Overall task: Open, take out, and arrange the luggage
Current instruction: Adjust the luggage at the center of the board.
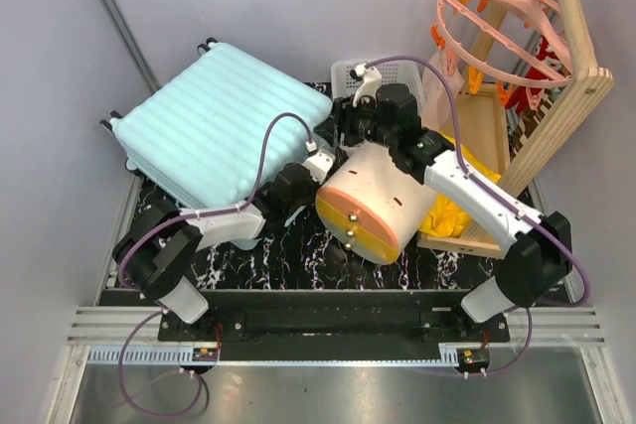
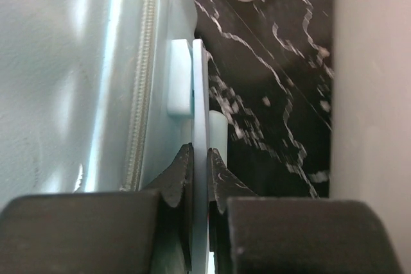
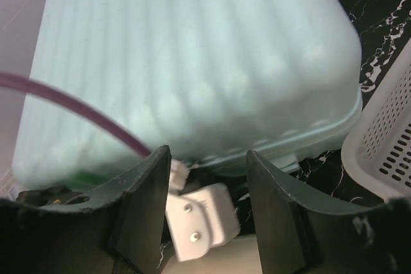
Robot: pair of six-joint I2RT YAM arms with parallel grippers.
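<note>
**Mint-blue luggage lies closed at the bench's rear left, its tab pinched by the left gripper**

Pale and ribbed, the luggage (image 1: 214,121) lies flat on the black marbled bench (image 1: 298,255). It fills the rear left corner, with small wheels showing along its far and left edges. Its shell is shut, and the zipper (image 2: 142,81) runs along the side seam.

The left gripper (image 2: 200,158) is at the suitcase's near right side. Its jaws are closed almost together on a thin pale-blue tab (image 2: 200,94) that stands out from the shell just beside the zipper.

The right gripper (image 3: 209,155) hangs above the same corner of the case with its jaws partly spread and nothing between them.

A cream cylinder with an orange end (image 1: 373,204) lies near the bench's middle, just beside the luggage. A white mesh basket (image 1: 393,74) sits at the rear, to the right of the case. At the right edge a wooden rack (image 1: 556,96) carries pink hangers (image 1: 497,27), with yellow cloth (image 1: 452,211) at its foot.
</note>
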